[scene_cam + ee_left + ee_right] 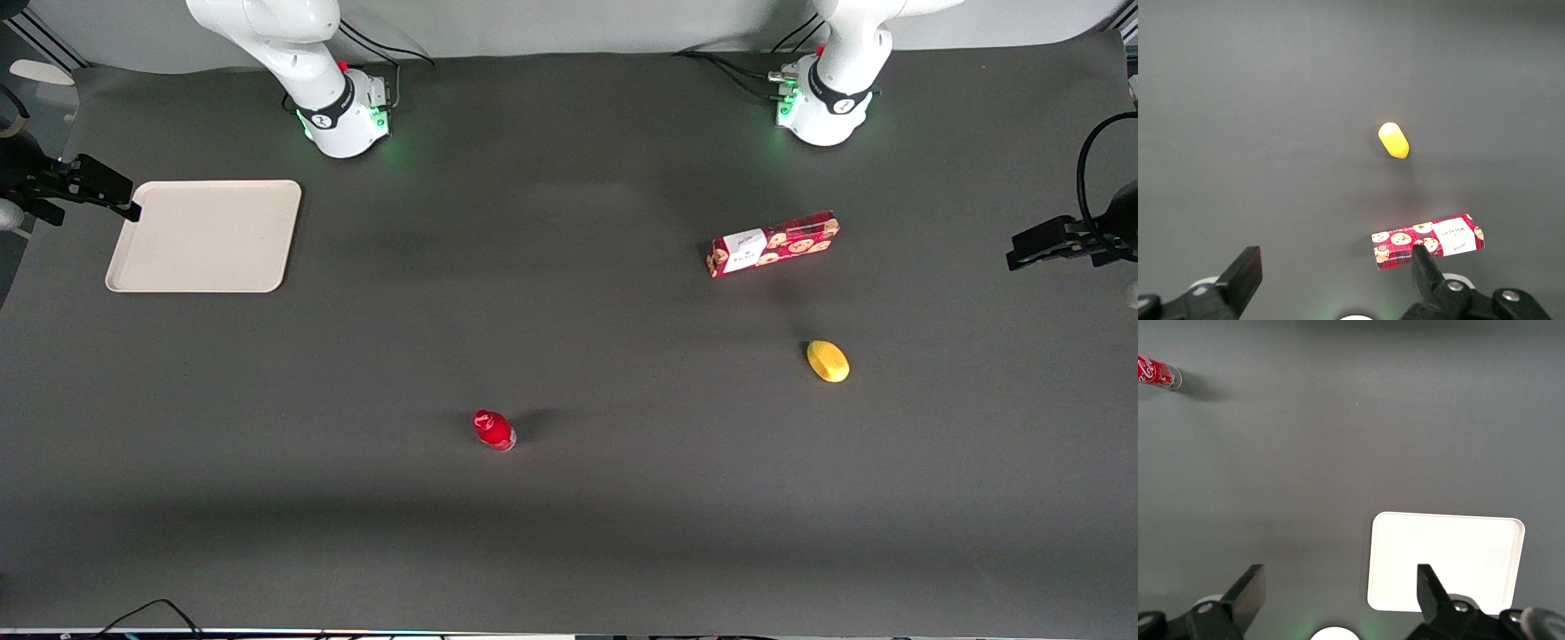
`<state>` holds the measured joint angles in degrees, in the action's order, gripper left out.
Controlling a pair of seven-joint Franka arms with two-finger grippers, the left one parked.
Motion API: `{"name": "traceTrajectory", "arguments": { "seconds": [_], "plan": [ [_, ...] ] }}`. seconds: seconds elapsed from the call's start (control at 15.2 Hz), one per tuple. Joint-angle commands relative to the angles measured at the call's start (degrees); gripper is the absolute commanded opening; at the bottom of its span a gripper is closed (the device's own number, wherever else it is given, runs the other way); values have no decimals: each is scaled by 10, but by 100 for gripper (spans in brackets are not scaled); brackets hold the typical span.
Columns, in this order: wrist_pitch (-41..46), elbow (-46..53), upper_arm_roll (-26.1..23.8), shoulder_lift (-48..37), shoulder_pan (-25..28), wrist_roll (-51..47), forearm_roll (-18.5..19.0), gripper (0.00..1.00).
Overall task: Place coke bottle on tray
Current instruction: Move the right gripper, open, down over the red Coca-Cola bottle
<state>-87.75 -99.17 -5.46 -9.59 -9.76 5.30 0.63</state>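
Note:
The coke bottle (pixel 493 430), small with a red cap and red label, stands upright on the dark table near the middle, nearer to the front camera than the tray. It also shows in the right wrist view (pixel 1158 372). The beige tray (pixel 204 236) lies flat toward the working arm's end of the table and has nothing on it; the right wrist view shows it too (pixel 1445 560). My right gripper (pixel 116 191) hovers high above the tray's outer edge, well apart from the bottle. Its fingers are wide open and hold nothing (pixel 1338 577).
A long red cookie box (pixel 773 244) lies toward the parked arm's end, also in the left wrist view (pixel 1428 241). A yellow oval object (pixel 828 361) lies nearer to the front camera than the box. Two arm bases (pixel 347 116) stand at the table's back edge.

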Motion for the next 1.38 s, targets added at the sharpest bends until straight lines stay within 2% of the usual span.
{"name": "traceTrajectory", "arguments": {
  "seconds": [0.0, 0.26, 0.46, 0.79, 0.92, 1.12, 1.32],
  "plan": [
    [-6, -3, 2, -7, 0, 2, -10, 100],
    [1, 8, -9, -4, 4, -18, -15, 100],
    [1, 49, -81, 29, 4, -84, -14, 100],
    [-1, 186, -192, 172, 6, -203, -9, 100],
    [-9, 233, -235, 245, 14, -259, 19, 100],
    [-58, 268, -298, 336, 22, -342, 94, 100],
    [-132, 268, -328, 397, 39, -416, 148, 100]
  ]
}}
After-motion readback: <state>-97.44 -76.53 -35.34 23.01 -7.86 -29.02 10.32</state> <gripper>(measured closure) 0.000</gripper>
